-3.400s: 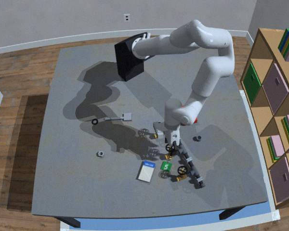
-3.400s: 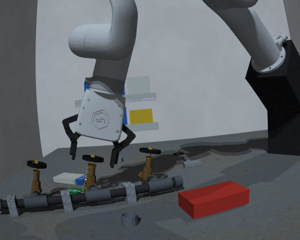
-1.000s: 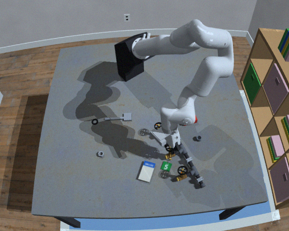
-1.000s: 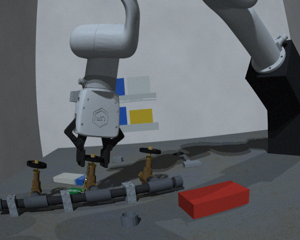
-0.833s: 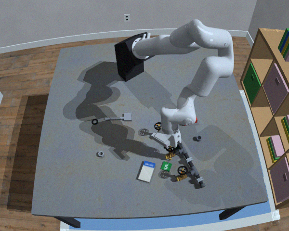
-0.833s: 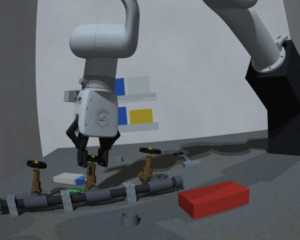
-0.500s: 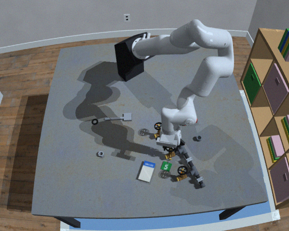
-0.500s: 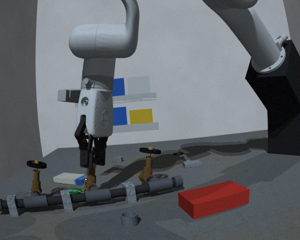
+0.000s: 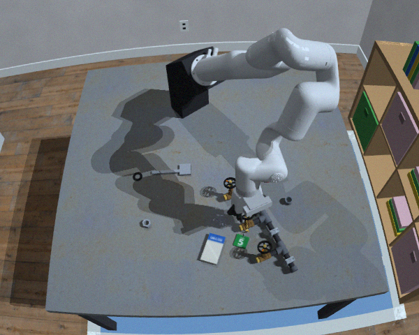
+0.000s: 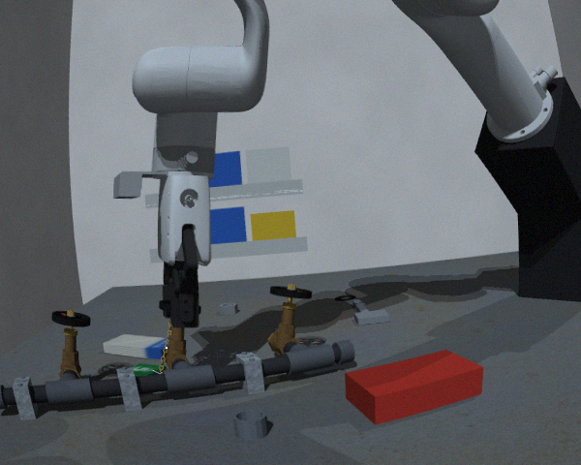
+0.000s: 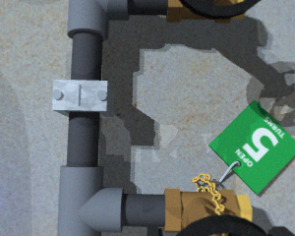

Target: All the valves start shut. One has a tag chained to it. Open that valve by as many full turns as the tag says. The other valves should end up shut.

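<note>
A grey pipe (image 9: 282,248) (image 10: 200,378) (image 11: 84,147) carries three brass valves with black handwheels. A green tag (image 9: 240,241) (image 10: 143,369) (image 11: 256,147) reading "OPEN 5 TURNS" lies flat on the table. A gold chain (image 11: 211,189) joins it to the middle valve (image 10: 175,348) (image 11: 206,208). My gripper (image 9: 243,216) (image 10: 180,310) points straight down and is shut on the middle valve's handwheel, which hides it in the top and exterior views. Its rim (image 11: 216,228) shows at the bottom of the wrist view. The far valve's handwheel (image 9: 228,179) (image 10: 290,292) and the near valve's handwheel (image 9: 260,246) (image 10: 71,318) stand free.
A white and blue card (image 9: 211,248) (image 10: 131,345) lies beside the tag. A red block (image 10: 413,383), a small grey cylinder (image 9: 285,200) (image 10: 251,424), a nut (image 9: 144,222), a black ring (image 9: 137,173) and a flat grey tool (image 9: 173,169) lie on the table. A shelf (image 9: 394,144) stands at the right.
</note>
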Tool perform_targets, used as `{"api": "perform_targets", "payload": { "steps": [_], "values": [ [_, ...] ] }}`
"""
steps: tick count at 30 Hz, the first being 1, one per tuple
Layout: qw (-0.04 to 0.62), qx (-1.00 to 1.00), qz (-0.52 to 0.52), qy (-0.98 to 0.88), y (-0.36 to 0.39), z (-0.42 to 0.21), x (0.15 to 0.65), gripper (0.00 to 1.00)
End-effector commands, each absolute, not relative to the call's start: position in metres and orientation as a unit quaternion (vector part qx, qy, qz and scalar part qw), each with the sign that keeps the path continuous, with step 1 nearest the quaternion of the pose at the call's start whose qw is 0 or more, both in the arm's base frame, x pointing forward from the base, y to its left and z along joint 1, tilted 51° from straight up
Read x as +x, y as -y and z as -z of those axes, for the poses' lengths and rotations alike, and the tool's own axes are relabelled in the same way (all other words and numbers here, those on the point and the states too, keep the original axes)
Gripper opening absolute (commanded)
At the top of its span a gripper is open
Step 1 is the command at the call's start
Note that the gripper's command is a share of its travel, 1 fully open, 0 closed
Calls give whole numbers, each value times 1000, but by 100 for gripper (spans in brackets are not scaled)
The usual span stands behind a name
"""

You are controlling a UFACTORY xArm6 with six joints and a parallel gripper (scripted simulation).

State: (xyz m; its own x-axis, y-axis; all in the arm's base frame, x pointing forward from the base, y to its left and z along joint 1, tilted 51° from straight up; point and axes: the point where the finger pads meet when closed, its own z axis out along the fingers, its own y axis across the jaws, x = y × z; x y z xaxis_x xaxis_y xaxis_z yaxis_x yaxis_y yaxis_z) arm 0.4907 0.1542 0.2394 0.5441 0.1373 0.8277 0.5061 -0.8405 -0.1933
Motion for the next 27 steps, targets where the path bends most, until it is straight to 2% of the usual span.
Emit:
{"api": "perform_targets", "payload": {
  "steps": [1,8,10,11,19,27],
  "values": [
    [145,-811,485,295,-154,-240,491,0],
    [60,-751,501,427,-154,-240,491,0],
    [60,-751,501,427,-154,-240,491,0],
    [25,-718,509,475,-154,-240,491,0],
    [-59,-627,522,575,-154,-240,491,0],
    [-70,-615,521,588,-154,-240,491,0]
  ]
}}
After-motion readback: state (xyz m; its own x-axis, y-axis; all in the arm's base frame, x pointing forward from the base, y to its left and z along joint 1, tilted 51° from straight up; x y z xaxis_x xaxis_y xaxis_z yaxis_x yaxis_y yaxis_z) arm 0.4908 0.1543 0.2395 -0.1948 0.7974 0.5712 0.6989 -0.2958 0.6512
